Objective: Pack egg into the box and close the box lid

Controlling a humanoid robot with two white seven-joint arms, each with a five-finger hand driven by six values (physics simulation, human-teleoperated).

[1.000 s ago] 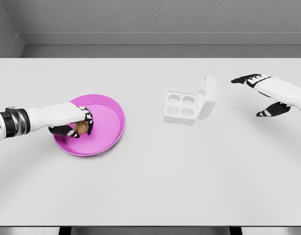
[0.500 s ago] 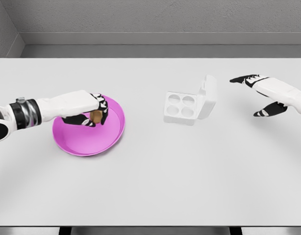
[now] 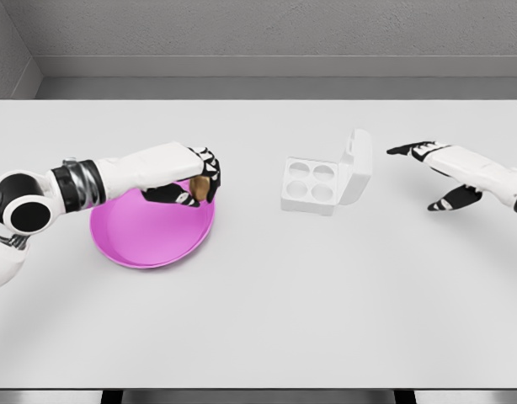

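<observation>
My left hand [image 3: 197,181] is shut on a brown egg [image 3: 200,185] and holds it above the right rim of the pink plate [image 3: 149,236]. The white egg box [image 3: 311,186] sits right of centre with four round wells showing, none of them holding an egg. Its lid [image 3: 357,166] stands up on the box's right side. My right hand [image 3: 435,172] hovers open to the right of the lid, fingers stretched toward it, apart from it.
The white table [image 3: 267,303] spreads wide around the plate and box. Its front edge runs along the bottom of the view, and a grey wall stands behind the far edge.
The left hand has lifted the egg off the plate and carried it right, toward the box. The right hand has drifted slightly left and down, closer to the lid.
</observation>
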